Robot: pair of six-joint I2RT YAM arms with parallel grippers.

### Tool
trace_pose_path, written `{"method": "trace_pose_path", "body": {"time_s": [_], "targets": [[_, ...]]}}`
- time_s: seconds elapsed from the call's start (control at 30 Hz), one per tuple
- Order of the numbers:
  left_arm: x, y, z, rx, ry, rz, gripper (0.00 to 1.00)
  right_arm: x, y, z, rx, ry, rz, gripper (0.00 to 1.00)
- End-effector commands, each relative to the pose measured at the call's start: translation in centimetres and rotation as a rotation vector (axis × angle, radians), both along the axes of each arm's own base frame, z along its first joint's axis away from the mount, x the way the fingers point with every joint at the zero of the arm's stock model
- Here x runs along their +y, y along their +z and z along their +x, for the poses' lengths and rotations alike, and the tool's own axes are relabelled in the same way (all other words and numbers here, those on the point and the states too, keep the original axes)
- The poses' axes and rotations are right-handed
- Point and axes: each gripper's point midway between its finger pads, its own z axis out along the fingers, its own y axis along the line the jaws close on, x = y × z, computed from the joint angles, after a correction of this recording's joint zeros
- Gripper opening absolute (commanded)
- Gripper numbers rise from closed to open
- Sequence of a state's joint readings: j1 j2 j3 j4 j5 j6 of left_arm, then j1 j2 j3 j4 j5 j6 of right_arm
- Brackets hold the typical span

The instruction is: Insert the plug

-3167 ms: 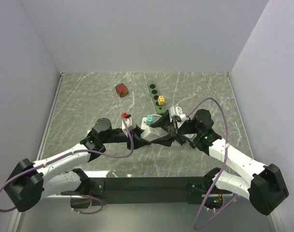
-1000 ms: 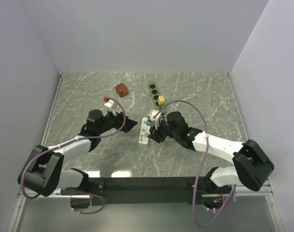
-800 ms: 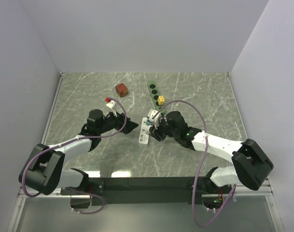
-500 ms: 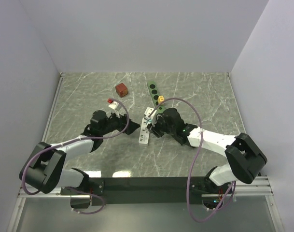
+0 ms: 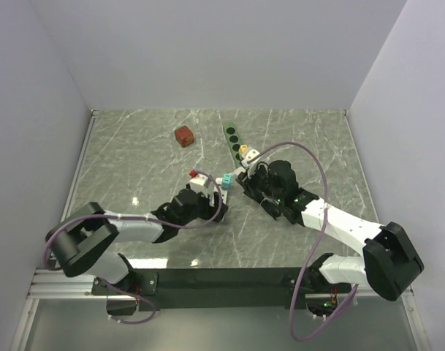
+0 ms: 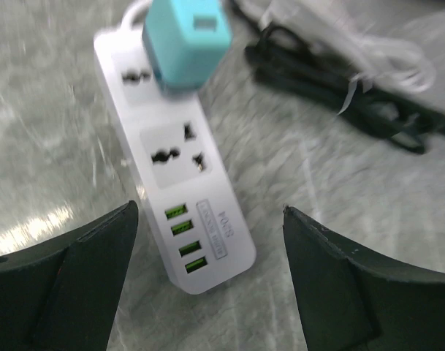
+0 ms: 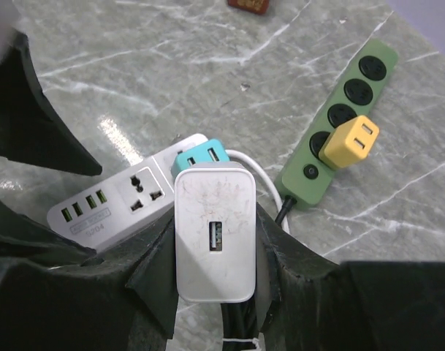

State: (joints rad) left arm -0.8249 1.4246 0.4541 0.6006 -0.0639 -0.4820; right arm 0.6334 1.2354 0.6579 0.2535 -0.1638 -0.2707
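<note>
L gripper [image 6: 207, 256] spread wide, fingers [image 6: 69, 285] either side of white power strip [image 6: 175, 168], not touching it; white power strip lies flat on table [image 5: 134, 146] w/ teal plug [image 6: 187, 40] seated at its far end; R gripper [image 7: 213, 292] pinching white plug [image 7: 213, 234] by its sides, held just beside teal plug, not in any socket; beyond, green strip [image 7: 339, 121] carrying yellow plug [image 7: 351, 142]; red-brown cube [image 5: 183, 136] farthest.

The table [image 5: 127, 157] looks like polished grey-green marble, faintly glossy. The white power strip [image 6: 180, 172] lying on it is smooth plastic. The white charger [image 7: 213, 232] near that strip is matt plastic, finely scuffed.
</note>
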Motion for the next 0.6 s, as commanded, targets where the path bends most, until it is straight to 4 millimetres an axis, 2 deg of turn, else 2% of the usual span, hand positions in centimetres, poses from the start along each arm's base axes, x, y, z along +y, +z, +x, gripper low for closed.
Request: {"method": "trace_pose_path", "body": {"time_s": [0.0, 0.03, 0.27, 0.37, 0.5, 0.57], "targets": [[-0.1, -1.3, 1.1, 0.005, 0.146, 0.06, 0.86, 0.0, 2.5, 0.4, -0.062, -0.023, 0.091, 0.0], [0.1, -2.7, 1.1, 0.03, 0.194, 0.116, 0.86, 0.0, 3.0, 0.2, -0.075, -0.014, 0.111, 0.0], [-0.4, -3.8, 0.7, 0.039, 0.204, 0.156, 0.86, 0.4, 3.1, -0.7, -0.073, 0.027, 0.133, 0.0], [-0.5, -4.8, 0.8, 0.04, 0.2, 0.207, 0.76, 0.5, 2.8, -0.8, -0.054, 0.028, 0.133, 0.0], [-0.5, -5.4, 0.5, 0.036, 0.178, 0.248, 0.52, 0.9, 2.6, -1.3, -0.032, 0.062, 0.132, 0.0], [-0.3, -5.4, 0.4, 0.029, 0.168, 0.258, 0.47, 0.9, 2.5, -1.4, -0.026, 0.066, 0.132, 0.0]]}}
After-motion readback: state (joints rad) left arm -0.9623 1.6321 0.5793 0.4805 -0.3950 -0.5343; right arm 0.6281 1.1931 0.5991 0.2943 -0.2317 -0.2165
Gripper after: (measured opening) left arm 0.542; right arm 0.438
